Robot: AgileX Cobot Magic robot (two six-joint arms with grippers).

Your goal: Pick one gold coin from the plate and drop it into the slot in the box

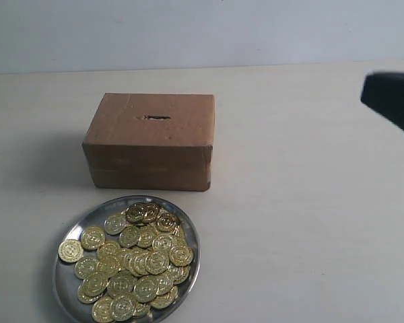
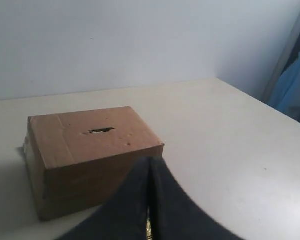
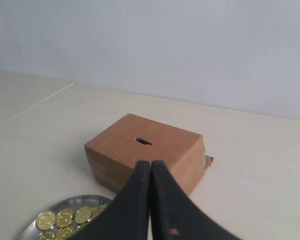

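Observation:
The brown cardboard box [image 1: 151, 138] stands mid-table with its dark slot [image 1: 157, 118] in the top face. In front of it lies the silver plate [image 1: 94, 215], heaped with gold coins [image 1: 138, 262]; one coin [image 1: 70, 250] rests on its left rim. My left gripper [image 2: 149, 165] is shut, pointing at the box [image 2: 85, 150] and slot [image 2: 101, 131]; a gold glint shows low in the gap between its fingers. My right gripper [image 3: 151, 165] is shut and empty, facing the box [image 3: 167, 140], with the plate [image 3: 75, 199] and coins [image 3: 65, 218] beside it.
A dark part of the right arm [image 1: 394, 101] enters at the right edge of the exterior view, above the table. The table is a pale flat surface with a plain wall behind. A torn tape flap [image 3: 208, 160] sticks out from the box's side.

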